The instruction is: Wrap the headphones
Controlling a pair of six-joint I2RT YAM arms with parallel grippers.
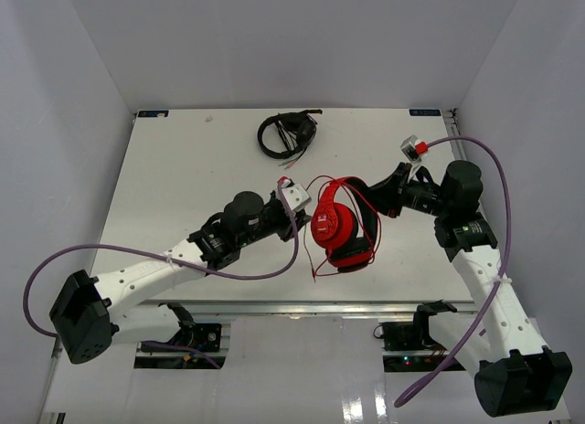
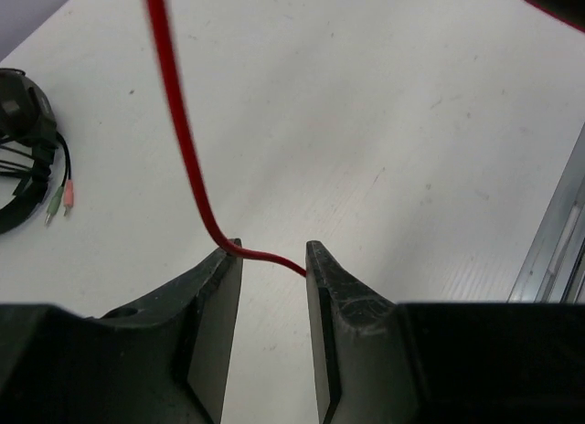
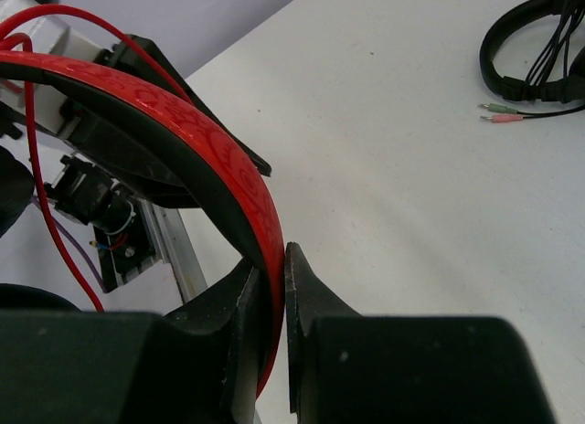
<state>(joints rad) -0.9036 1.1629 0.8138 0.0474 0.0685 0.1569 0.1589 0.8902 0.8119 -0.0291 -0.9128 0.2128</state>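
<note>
The red headphones (image 1: 340, 227) hang above the middle of the table, earcups down. My right gripper (image 1: 373, 192) is shut on their red headband (image 3: 196, 136), which runs between its jaws (image 3: 275, 264). The thin red cable (image 2: 181, 122) loops round the headphones (image 1: 364, 205). It drops past my left gripper (image 1: 305, 207) and lies across the tips of that gripper (image 2: 271, 251), touching the left fingertip (image 2: 228, 256). The left jaws stand apart and do not pinch the cable. A loose end of cable hangs below the earcups (image 1: 316, 270).
Smaller black headphones (image 1: 285, 133) with a dark cable and pink and green plugs (image 2: 60, 199) lie at the back of the table, also in the right wrist view (image 3: 539, 49). The table's metal front rail (image 2: 553, 250) runs close by.
</note>
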